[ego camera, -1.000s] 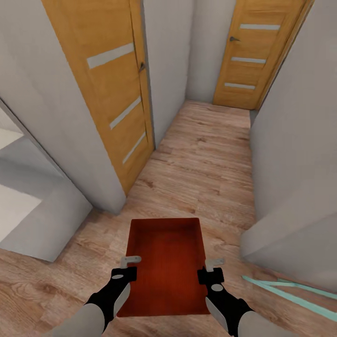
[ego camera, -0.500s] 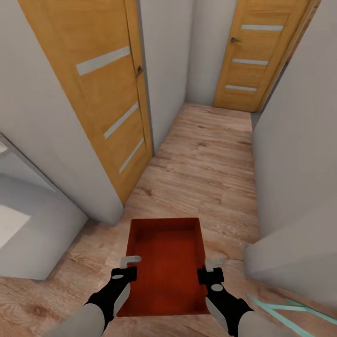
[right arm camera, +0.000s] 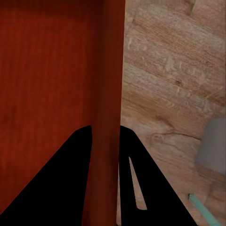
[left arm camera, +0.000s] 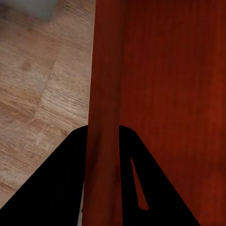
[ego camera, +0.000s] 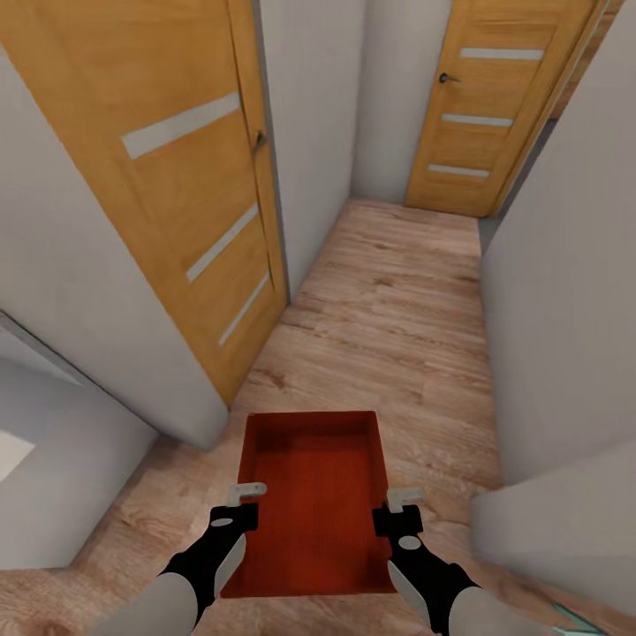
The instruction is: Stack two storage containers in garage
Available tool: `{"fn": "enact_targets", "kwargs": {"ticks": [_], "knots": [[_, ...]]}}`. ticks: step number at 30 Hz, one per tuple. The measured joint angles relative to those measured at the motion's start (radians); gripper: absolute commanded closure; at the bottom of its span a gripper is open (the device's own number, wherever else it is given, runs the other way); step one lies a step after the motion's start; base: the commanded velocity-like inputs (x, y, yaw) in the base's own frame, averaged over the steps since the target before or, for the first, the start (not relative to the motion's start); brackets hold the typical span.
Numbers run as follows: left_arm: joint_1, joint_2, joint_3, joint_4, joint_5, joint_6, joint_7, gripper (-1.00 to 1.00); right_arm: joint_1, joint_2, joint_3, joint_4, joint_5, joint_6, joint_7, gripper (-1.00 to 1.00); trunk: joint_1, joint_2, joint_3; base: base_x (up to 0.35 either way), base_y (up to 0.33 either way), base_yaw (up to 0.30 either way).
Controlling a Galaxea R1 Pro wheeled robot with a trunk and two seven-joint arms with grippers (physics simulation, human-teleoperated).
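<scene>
A red-orange storage container (ego camera: 311,503) is carried low in front, above a light wood-plank floor (ego camera: 397,300) — the left gripper (ego camera: 240,502) clamps its left wall and the right gripper (ego camera: 399,509) its right wall, one finger of each inside the bin. The container is empty. Ahead runs a narrow hallway between white walls (ego camera: 565,291). An orange-brown door (ego camera: 190,185) with pale horizontal strips stands close on the left — a second, matching door (ego camera: 481,106) closes the far end.
</scene>
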Motion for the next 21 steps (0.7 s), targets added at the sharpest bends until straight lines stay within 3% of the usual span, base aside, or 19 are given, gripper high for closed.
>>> {"fn": "enact_targets", "kwargs": {"ticks": [11, 21], "knots": [[0.000, 0.000, 0.000, 0.000, -0.001, 0.000, 0.000, 1.00, 0.000, 0.000, 0.002, 0.000, -0.002, 0.000, 0.000, 1.00, 0.000, 0.000, 0.000, 0.326, 0.000, -0.009], [0.000, 0.000, 0.000, 0.001, -0.001, 0.000, 0.000, 1.00, 0.000, -0.001, 0.006, 0.000, -0.006, -0.001, -0.001, 1.00, 0.000, 0.000, -0.003, 0.326, 0.000, -0.212]]}}
